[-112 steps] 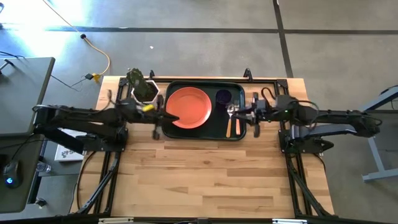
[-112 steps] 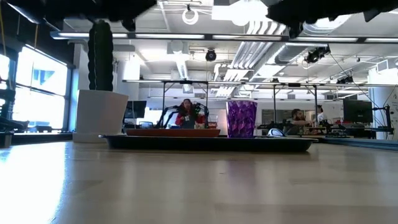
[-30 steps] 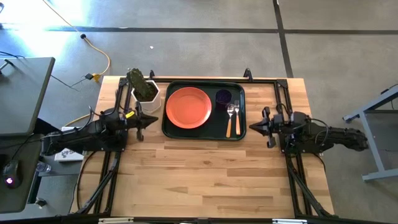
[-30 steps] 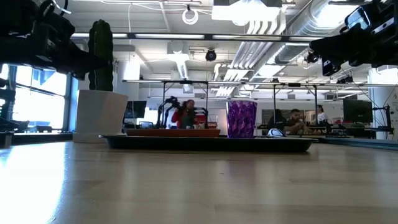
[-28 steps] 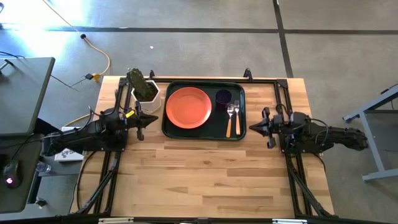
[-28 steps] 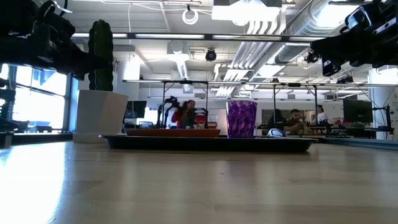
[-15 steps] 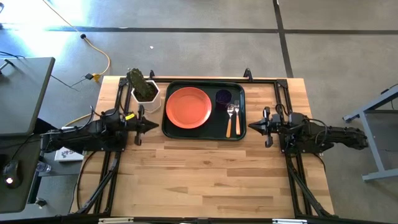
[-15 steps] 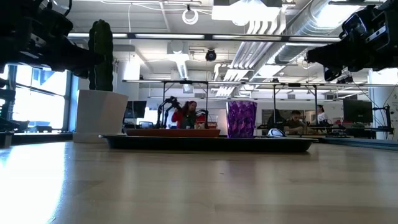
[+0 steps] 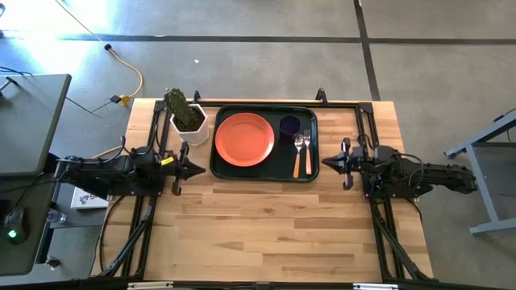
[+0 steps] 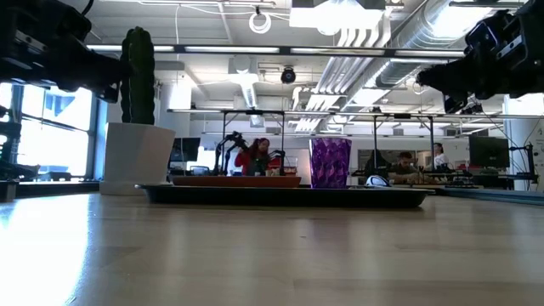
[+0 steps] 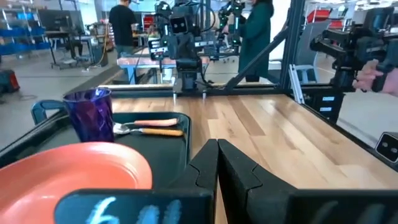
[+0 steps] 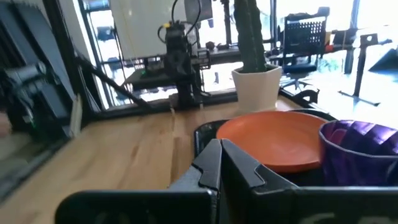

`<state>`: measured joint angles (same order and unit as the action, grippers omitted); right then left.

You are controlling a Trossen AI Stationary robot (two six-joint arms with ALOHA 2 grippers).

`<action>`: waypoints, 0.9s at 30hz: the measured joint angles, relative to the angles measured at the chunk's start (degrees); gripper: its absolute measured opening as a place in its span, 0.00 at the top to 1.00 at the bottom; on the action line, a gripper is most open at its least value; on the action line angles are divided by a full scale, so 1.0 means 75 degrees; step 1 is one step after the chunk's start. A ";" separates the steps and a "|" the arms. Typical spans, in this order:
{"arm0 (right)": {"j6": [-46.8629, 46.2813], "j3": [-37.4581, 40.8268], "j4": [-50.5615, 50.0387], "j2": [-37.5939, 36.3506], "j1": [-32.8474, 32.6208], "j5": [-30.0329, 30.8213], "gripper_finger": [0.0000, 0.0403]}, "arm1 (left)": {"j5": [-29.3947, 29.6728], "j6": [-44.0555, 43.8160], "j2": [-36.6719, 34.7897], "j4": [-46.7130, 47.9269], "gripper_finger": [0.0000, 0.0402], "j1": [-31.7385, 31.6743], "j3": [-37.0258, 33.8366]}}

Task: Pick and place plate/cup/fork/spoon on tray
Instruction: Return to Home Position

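The dark green tray (image 9: 222,165) lies at the table's far middle. On it rest the orange plate (image 9: 243,138), the purple cup (image 9: 289,126), and the spoon (image 9: 297,153) and fork (image 9: 308,152) side by side, at the tray's right end. My left gripper (image 9: 199,164) is shut and empty, just left of the tray. My right gripper (image 9: 325,164) is shut and empty, just right of the tray. The plate (image 11: 74,171), cup (image 11: 91,115) and utensils (image 11: 149,127) show in the left wrist view; the plate (image 12: 273,138) and cup (image 12: 360,149) show in the right wrist view.
A white pot with a green cactus (image 9: 187,115) stands at the far left, beside the tray. The near half of the wooden table (image 9: 266,234) is bare wood. People and other equipment show in the room beyond the table.
My left gripper has drawn back a little toward the table's near left, away from the pot. My right gripper has drawn back to the right and come down. The things on the tray have not moved.
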<state>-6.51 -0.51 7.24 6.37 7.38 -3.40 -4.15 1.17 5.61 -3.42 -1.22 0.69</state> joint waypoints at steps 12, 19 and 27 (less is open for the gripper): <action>-0.0877 0.0003 -0.0113 0.0000 0.0000 0.0000 1.00 | 0.0039 -0.0207 0.0003 0.0286 1.00 0.0027 0.0000; -0.0871 0.0003 -0.0173 0.0000 0.0000 -0.0001 1.00 | 0.0041 -0.0329 -0.0003 0.0012 1.00 0.0027 0.0006; -0.0871 0.0006 -0.0210 0.0000 0.0000 -0.0003 1.00 | 0.0041 -0.0329 0.0001 0.0071 1.00 0.0027 0.0006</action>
<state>-13.04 -0.47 5.67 6.37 7.38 -3.42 -3.84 -1.30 5.62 -2.89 -1.02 0.73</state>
